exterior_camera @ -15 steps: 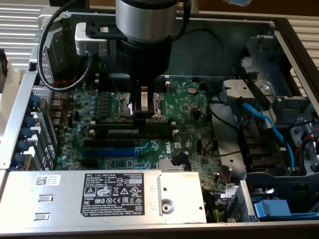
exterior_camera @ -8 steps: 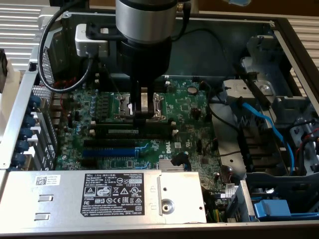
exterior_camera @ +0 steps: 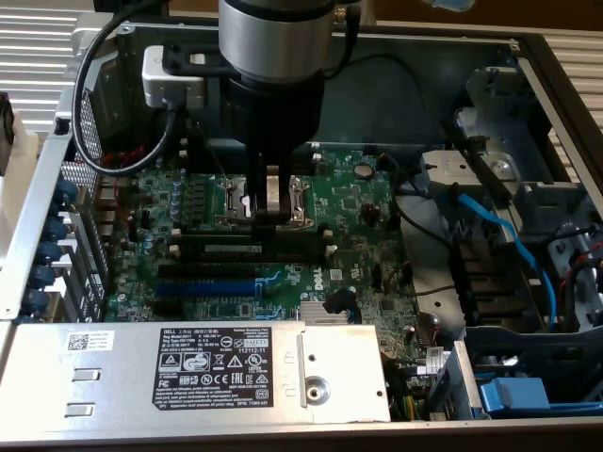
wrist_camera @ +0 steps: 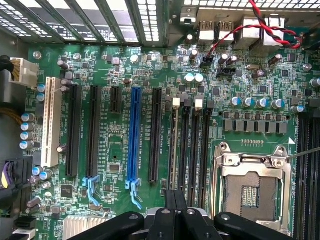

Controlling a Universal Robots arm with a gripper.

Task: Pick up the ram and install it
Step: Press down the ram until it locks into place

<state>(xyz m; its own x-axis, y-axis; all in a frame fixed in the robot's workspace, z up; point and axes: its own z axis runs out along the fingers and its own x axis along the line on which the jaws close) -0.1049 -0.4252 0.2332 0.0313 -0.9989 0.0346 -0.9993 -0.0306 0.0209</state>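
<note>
The ram (exterior_camera: 252,248), a thin dark-green stick with a small whitish label, stands on edge in one of the long black memory slots (wrist_camera: 192,145) on the green motherboard (exterior_camera: 358,212). My gripper (exterior_camera: 271,215) hangs over those slots, beside the open CPU socket (wrist_camera: 250,192). Its two dark fingers (wrist_camera: 169,200) are pressed together, and nothing shows between them. In the wrist view the gripper (wrist_camera: 175,196) points at the near ends of the slots. Whether the fingertips touch the ram, I cannot tell.
A blue expansion slot (wrist_camera: 133,135) and black slots (wrist_camera: 94,130) lie further along the board. The grey power supply (exterior_camera: 226,367) borders the board at the front, drive bays and blue cables (exterior_camera: 499,235) at the exterior view's right. Case walls surround everything.
</note>
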